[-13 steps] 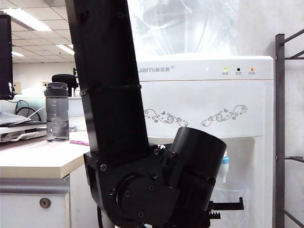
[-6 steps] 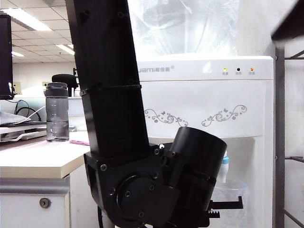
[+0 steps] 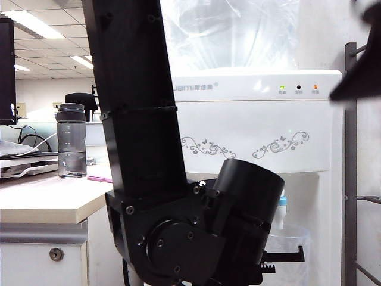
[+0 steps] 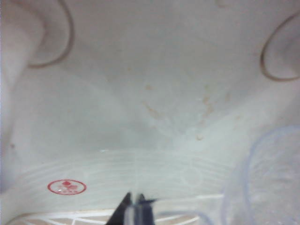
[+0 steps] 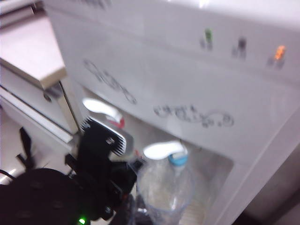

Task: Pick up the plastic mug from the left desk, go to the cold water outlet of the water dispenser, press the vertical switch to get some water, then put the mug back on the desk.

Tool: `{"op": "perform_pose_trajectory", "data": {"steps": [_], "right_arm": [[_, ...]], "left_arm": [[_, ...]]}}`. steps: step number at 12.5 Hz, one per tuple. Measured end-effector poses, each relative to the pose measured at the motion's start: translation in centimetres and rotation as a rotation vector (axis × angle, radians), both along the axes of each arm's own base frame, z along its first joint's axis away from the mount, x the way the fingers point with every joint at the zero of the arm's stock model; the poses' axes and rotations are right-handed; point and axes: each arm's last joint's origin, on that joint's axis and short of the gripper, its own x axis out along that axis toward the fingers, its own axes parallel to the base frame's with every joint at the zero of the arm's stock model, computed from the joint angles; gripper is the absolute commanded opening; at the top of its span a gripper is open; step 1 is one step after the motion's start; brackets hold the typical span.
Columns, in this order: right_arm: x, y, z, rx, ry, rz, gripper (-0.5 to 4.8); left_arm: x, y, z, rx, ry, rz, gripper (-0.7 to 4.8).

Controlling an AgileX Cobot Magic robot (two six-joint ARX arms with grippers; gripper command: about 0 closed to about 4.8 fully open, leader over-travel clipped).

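Holds the left gripper (image 4: 134, 211) inside the tap recess of the water dispenser (image 3: 256, 125), dark fingertips pressed together on a thin clear strip that looks like the handle of the plastic mug (image 5: 164, 187). Keeps that mug upright within the recess, directly below the cold water outlet (image 5: 177, 160), mouth close under the nozzle; cannot tell whether rim and nozzle touch. Shows the vertical switch (image 5: 161, 151) as a short white lever just above the blue collar, with nothing pressing on it.

Places the red-collared tap (image 5: 102, 108) beside the blue one in the same recess, towards the desk side of the dispenser, partly behind the toothed black finger (image 5: 108, 136) of the left gripper. Fills the middle of the exterior view with the left arm (image 3: 137, 149), which hides much of the dispenser front.

Leaves the right gripper unreadable: only a blurred dark shape of the right arm (image 3: 360, 74) in front of the dispenser's upper corner, on the side of the grey metal rack (image 3: 351, 179); jaws not made out, so open or closed cannot be told.

Shows three indicator lights (image 3: 298, 87) along the dispenser's top band and grey swirl ornaments (image 3: 280, 145) beneath them. Sets the left desk (image 3: 41, 202) against the dispenser's other side, mug absent from its top, with a smoky-grey bottle (image 3: 71, 140) standing on it well away from the dispenser.
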Motion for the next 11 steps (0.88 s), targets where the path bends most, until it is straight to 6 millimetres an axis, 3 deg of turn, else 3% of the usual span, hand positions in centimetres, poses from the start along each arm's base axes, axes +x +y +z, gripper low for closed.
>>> {"op": "perform_pose_trajectory", "data": {"steps": [6,11], "right_arm": [[4.0,0.2,-1.9,0.031,0.056,0.001,-0.01],[5.2,0.8,-2.3,0.056,0.021,0.029,-0.01]], "left_arm": [[0.0,0.0,0.0,-0.001,0.000,-0.001,0.03],[0.0,0.0,0.0,-0.001,0.001,-0.003,0.03]]}}
